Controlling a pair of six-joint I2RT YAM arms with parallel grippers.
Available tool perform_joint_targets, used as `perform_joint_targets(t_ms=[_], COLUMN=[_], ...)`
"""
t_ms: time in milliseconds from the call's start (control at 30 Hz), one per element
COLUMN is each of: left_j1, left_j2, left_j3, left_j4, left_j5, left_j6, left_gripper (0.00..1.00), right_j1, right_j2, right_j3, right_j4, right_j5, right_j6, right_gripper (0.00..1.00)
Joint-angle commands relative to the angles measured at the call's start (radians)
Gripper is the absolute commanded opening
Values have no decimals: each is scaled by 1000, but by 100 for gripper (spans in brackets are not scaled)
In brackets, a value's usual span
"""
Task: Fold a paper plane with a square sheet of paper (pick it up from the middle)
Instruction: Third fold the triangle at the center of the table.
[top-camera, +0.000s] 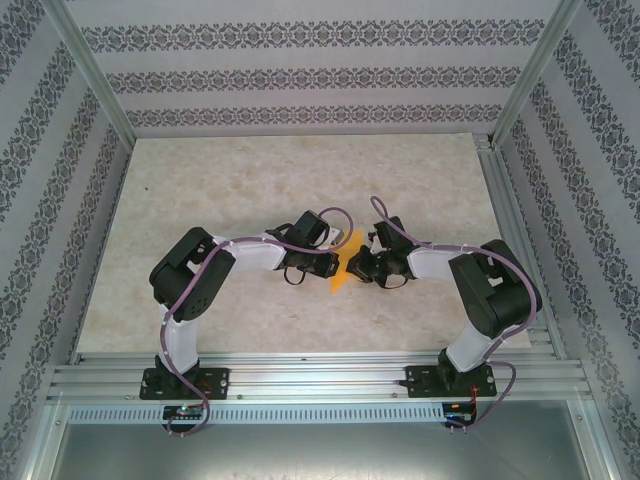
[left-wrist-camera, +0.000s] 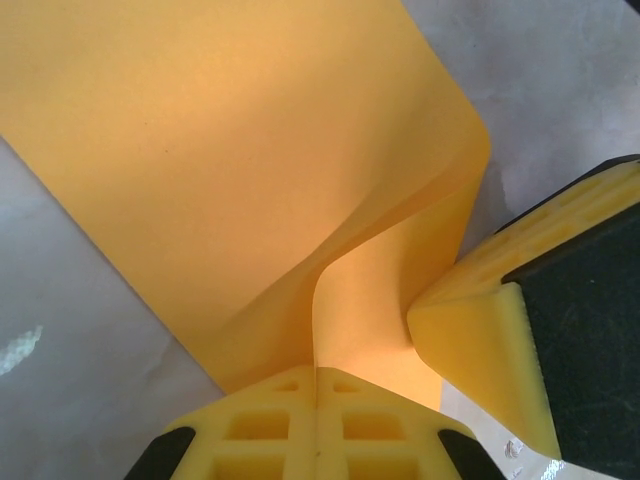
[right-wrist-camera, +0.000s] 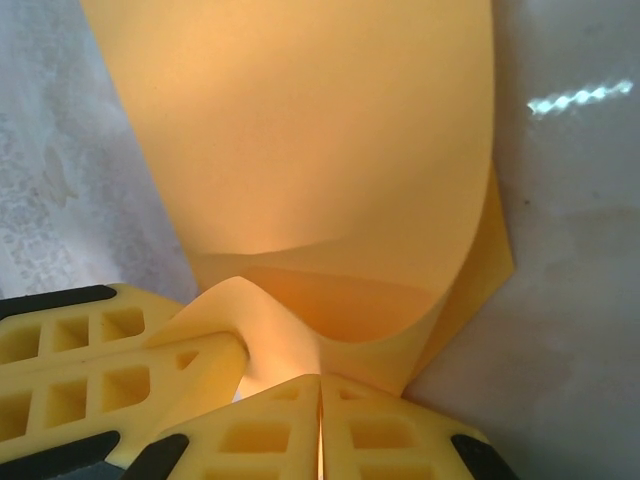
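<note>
The square sheet of paper (top-camera: 342, 272) is orange-yellow, and both grippers hold it just above the middle of the table. In the left wrist view the sheet (left-wrist-camera: 230, 150) bulges upward, and my left gripper (left-wrist-camera: 318, 372) is shut on its near edge. The right gripper's fingers (left-wrist-camera: 500, 320) pinch the same edge beside it. In the right wrist view the sheet (right-wrist-camera: 320, 130) curls in layered folds, with my right gripper (right-wrist-camera: 320, 382) shut on it. The left gripper's fingers (right-wrist-camera: 110, 370) hold a raised flap close by. From above, the left gripper (top-camera: 332, 265) and right gripper (top-camera: 356, 268) nearly touch. A paper plane is out of view.
The beige marbled tabletop (top-camera: 250, 180) stretches around the arms. Patterned walls (top-camera: 300, 70) and aluminium posts (top-camera: 95, 80) enclose it. A metal rail (top-camera: 320, 375) at the near edge carries both arm bases.
</note>
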Motion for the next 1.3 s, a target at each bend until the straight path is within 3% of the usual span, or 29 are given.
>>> perform_joint_targets(t_ms=[0, 300, 1267], left_j1=[-4, -4, -4], left_j2=[25, 48, 75], left_j3=[13, 49, 30], left_j4=[-25, -75, -44], left_j5=[-5, -12, 15], left_j6=[4, 22, 13], left_gripper=[3, 3, 4], right_j1=[-13, -16, -60], right_j2=[-51, -153, -98], right_j3=[18, 27, 72], right_j4=[-23, -66, -116], right_j5=[17, 24, 18], right_j6=[-29, -57, -104], right_gripper=[9, 10, 11])
